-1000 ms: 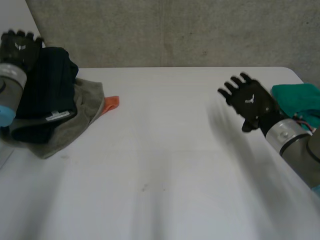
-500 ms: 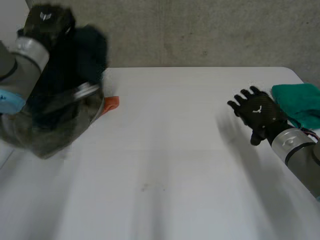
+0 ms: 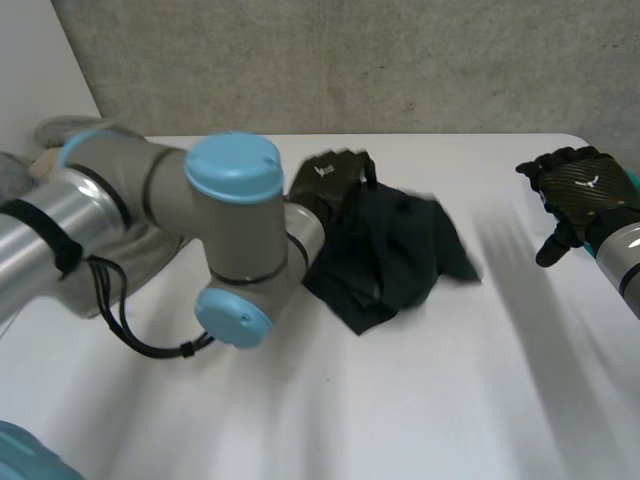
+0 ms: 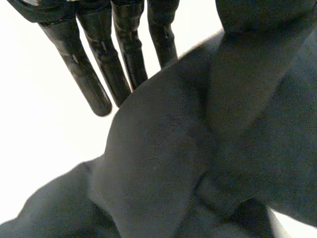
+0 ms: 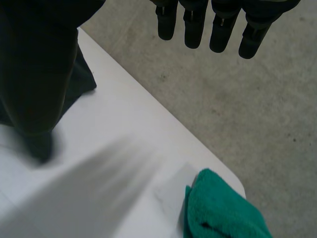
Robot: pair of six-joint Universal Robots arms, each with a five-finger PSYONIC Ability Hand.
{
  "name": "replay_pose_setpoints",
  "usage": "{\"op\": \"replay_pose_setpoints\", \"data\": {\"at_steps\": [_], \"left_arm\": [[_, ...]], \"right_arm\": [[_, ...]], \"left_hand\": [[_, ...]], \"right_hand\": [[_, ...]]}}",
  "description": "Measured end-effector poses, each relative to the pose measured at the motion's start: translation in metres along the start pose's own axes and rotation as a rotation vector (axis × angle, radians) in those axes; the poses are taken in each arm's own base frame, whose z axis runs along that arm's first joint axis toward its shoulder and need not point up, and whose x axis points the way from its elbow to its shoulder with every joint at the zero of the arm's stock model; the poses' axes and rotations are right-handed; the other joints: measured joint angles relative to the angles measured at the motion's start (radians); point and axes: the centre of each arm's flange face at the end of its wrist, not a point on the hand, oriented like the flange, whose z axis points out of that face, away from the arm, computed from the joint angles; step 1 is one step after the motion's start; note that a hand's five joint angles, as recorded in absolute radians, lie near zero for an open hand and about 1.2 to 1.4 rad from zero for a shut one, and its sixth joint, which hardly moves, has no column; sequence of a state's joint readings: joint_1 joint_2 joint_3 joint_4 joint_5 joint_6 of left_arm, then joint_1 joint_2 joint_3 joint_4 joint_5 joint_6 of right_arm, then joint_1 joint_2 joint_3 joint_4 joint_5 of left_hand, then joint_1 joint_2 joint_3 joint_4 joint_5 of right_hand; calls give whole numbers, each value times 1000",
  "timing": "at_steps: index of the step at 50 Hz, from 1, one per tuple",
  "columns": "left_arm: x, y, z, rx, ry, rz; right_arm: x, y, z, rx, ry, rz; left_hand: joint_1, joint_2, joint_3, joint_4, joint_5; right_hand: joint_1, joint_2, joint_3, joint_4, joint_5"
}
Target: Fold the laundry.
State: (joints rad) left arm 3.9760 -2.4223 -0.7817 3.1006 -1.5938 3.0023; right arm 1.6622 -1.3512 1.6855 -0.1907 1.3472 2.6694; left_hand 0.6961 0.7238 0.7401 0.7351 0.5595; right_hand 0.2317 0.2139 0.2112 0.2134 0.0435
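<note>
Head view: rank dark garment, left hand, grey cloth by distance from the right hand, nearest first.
From the right hand:
1. dark garment, centre, its edge reaching toward that hand.
2. left hand, at the garment's far side.
3. grey cloth, far left.

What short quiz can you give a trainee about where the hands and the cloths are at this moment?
1. True or false: the right hand holds the dark garment.
2. Choose one: the green towel lies
A) under the dark garment
B) in the middle of the table
C) at the table's corner, near the right hand
3. Fill the gap: the dark garment is gripped by the ____ hand.

Key
1. False: its fingers are straight and hold nothing.
2. C
3. Left: the left hand grips the garment at its edge.
</note>
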Motion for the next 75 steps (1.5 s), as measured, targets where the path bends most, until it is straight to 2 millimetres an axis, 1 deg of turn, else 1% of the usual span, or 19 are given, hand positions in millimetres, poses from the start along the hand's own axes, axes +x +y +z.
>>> {"op": "replay_pose_setpoints", "data": {"at_steps": [4, 8, 11, 12, 15, 22, 30, 34, 40, 43, 46, 52, 56, 60, 63, 67, 70, 71, 75], "left_arm": [[8, 12, -4, -46, 20, 8], [4, -1, -12, -45, 13, 12], [-9, -20, -18, -24, -14, 13], [-20, -33, -23, -6, -38, 17], [-39, -52, -30, 20, -76, 41], [-70, -65, -34, 24, -61, 223], [-107, -35, -6, -29, 35, 437], [-122, -5, 17, -57, 66, 481], [-134, 29, 45, -66, 67, 524], [-140, 38, 54, -59, 52, 547], [-146, 48, 63, -51, 29, 568], [-156, 64, 75, -38, -3, 594], [-162, 69, 80, -31, -32, 623], [-166, 64, 81, -29, -84, 655], [-165, 52, 78, -26, -124, 667], [-158, 22, 65, -37, -182, 663], [-147, -2, 47, -55, -200, 639], [-142, -14, 36, -61, -202, 623], [-124, -48, 0, -57, -202, 554]], "right_arm": [[7, 5, 3, -41, 4, 41], [9, 6, 2, -84, -7, 86], [10, 5, -1, -120, -22, 120], [9, 4, -4, -152, -35, 150], [7, 3, -11, -218, -62, 213], [-13, 2, -34, -398, -136, 470], [-58, 5, -53, -518, -220, 702], [-87, 9, -55, -548, -285, 713], [-117, 19, -43, -559, -309, 693], [-124, 23, -35, -554, -289, 685], [-130, 26, -22, -525, -235, 671], [-126, 24, -8, -451, -140, 657], [-119, 17, -4, -408, -108, 655], [-112, 8, -4, -373, -101, 644], [-107, 1, -5, -347, -104, 621], [-97, -16, -5, -285, -106, 556], [-80, -36, -2, -209, -86, 470], [-63, -52, 1, -148, -59, 397], [-28, -88, 5, -16, 14, 242]], "left_hand": [[-262, -271, -284, -290, -292], [-317, -356, -367, -374, -374], [-338, -387, -400, -403, -410], [-338, -388, -401, -404, -412], [-352, -408, -422, -423, -431], [-422, -465, -472, -476, -482], [-422, -469, -472, -479, -485], [-422, -469, -472, -479, -485], [-419, -465, -470, -476, -479], [-391, -416, -434, -429, -424], [-328, -359, -380, -372, -368], [-85, -137, -153, -145, -146], [368, 316, 295, 293, 284], [440, 467, 443, 458, 421], [440, 469, 445, 462, 421], [440, 470, 445, 462, 421], [440, 472, 448, 462, 421], [440, 472, 449, 462, 421], [440, 473, 453, 462, 421]], "right_hand": [[0, 0, 0, 0, 0], [0, 0, 0, 0, 0], [0, 0, 0, 0, 0], [0, 0, 0, 0, 0], [0, 0, 0, 0, 0], [0, 0, 0, 0, 0], [0, 0, 0, 0, 0], [0, 0, 0, 0, 0], [0, 0, 0, 0, 0], [4, 6, 6, 7, 4], [242, 262, 247, 243, 245], [800, 838, 839, 838, 813], [881, 962, 971, 975, 942], [881, 962, 972, 981, 945], [881, 962, 972, 981, 946], [881, 962, 972, 981, 949], [881, 962, 972, 982, 950], [881, 962, 972, 982, 952], [881, 962, 972, 982, 952]]}}
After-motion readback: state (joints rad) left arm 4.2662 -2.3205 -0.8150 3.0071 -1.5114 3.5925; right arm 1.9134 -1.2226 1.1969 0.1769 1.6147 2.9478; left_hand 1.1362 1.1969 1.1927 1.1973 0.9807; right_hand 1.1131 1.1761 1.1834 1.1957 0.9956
